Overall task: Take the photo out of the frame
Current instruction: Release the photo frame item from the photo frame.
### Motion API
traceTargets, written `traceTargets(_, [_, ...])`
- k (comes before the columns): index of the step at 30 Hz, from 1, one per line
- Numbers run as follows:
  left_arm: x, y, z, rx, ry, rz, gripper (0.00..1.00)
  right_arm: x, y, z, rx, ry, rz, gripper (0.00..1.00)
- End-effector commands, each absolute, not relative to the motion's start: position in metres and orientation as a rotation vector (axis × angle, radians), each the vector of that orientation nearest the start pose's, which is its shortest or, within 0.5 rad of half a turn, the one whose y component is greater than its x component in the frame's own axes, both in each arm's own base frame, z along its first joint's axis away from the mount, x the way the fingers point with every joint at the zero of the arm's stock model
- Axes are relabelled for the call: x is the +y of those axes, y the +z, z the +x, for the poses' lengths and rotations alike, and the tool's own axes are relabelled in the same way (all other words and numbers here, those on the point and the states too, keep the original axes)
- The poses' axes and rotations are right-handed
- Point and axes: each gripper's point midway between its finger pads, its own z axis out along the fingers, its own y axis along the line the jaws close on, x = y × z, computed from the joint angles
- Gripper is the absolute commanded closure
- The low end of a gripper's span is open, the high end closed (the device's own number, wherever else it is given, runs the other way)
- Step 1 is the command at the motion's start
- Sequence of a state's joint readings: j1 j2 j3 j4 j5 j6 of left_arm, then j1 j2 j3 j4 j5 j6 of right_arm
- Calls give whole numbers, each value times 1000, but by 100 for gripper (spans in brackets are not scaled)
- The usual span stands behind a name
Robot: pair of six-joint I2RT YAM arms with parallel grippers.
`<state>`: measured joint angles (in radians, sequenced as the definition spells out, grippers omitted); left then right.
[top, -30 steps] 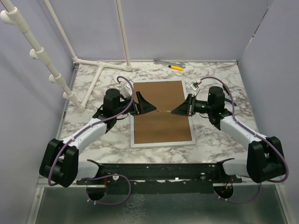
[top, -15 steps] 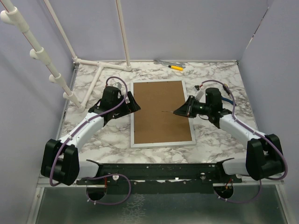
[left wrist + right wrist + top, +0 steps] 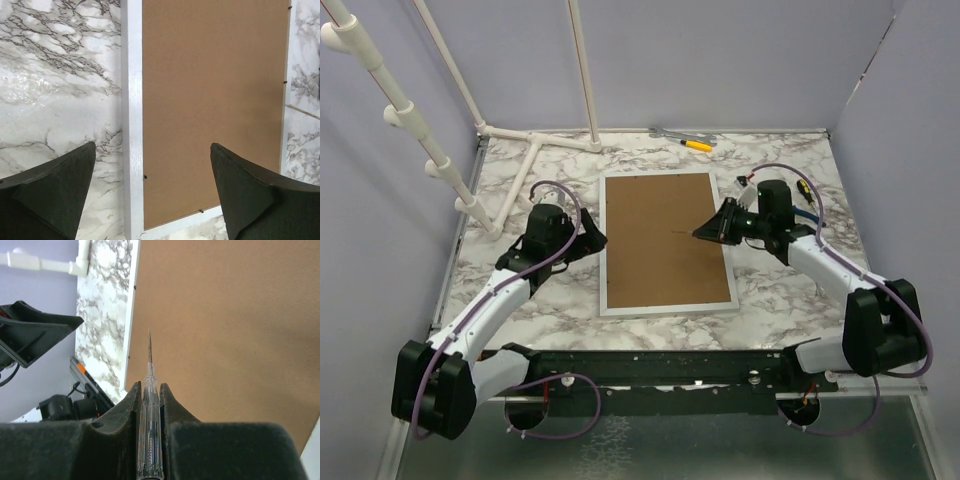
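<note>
- The right pincer point(image 3: 705, 232) was nearly closed on a clear-handled screwdriver point(image 3: 149, 405), whose tip hung over the frame's brown backing board point(image 3: 665, 240), in from the frame's right edge. The left pincer point(image 3: 590, 236) was spread wide and held nothing, just off the frame's left rim.
- The frame point(image 3: 602, 262) lay back-up on the marbled tabletop point(image 3: 770, 300). The photo was presumably sealed beneath the board.
- To do the step well, the blade likely needed to go to one of the small dark tabs point(image 3: 145, 176) along the frame's inner edge, not to the middle of the board.
- It should be kept shallow and slid under the tab to lever it up, so as not to gouge the board.
- The empty left pincer could press on the frame's left rim to stop it skating.
- The photo could not be seen at all.
- The tabs were tiny specks, and their number and how they bent could not be made out.
- Whether the tip touched the board was unclear.
- The hand tools point(image 3: 698, 145) beyond the frame's far edge were too small to identify fully.
</note>
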<state>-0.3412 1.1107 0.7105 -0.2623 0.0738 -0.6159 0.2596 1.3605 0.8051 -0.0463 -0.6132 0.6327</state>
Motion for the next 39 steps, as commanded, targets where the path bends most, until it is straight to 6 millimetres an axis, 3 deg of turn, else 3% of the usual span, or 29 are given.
traceTargets(1, [-130,129,290,2201,-570,-360,7,223,147,301,2264,1305,-90,99])
traceTargets(7, [-137,108,274,2200,-669,-392,27,244,136,293,2279,1438,-196,99])
traceTargets(15, [-146,80,265,2236,-740,-397,51,288,124,274,2294,1524,-272,99])
traceTargets(22, [-145,61,256,2280,-733,-391,56,322,101,249,2344,1595,-221,99])
traceTargets(29, [-152,46,246,2315,-790,-378,56,331,77,245,2402,1610,-170,100])
traceTargets(39, [-159,37,241,2352,-832,-341,63,347,63,244,2456,1595,-179,99])
